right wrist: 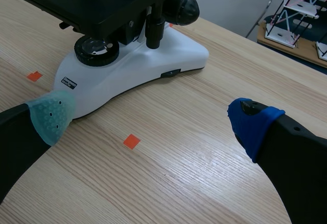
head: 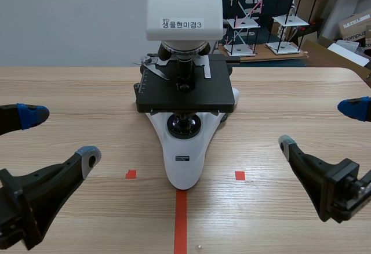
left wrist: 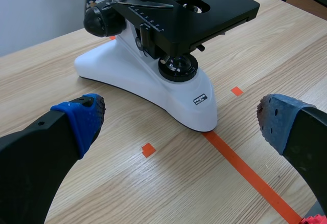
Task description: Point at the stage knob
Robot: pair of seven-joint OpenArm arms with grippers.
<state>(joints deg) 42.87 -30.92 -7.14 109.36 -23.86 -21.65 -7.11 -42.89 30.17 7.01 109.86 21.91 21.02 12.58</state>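
A white microscope [head: 184, 149] with a black stage [head: 184, 94] stands at the table's middle. Its stage knob [right wrist: 155, 29] is a black double cylinder hanging under the stage, ahead of my right gripper [right wrist: 152, 116] and beside the round focus knob [right wrist: 183, 9]. In the scene view the stage knob [head: 223, 116] peeks out below the stage's right edge. My right gripper [head: 320, 126] is open at the right, well short of the microscope. My left gripper [head: 61, 135] is open at the left, holding nothing. From the left wrist, the left gripper [left wrist: 181, 119] faces the base [left wrist: 153, 83] and another focus knob [left wrist: 102, 20].
Wire-frame models [head: 255, 10] and cardboard boxes [head: 353, 25] stand beyond the table's far right edge. A label with printed text [head: 182, 25] is on the microscope's head. Bare wood lies on both sides of the microscope.
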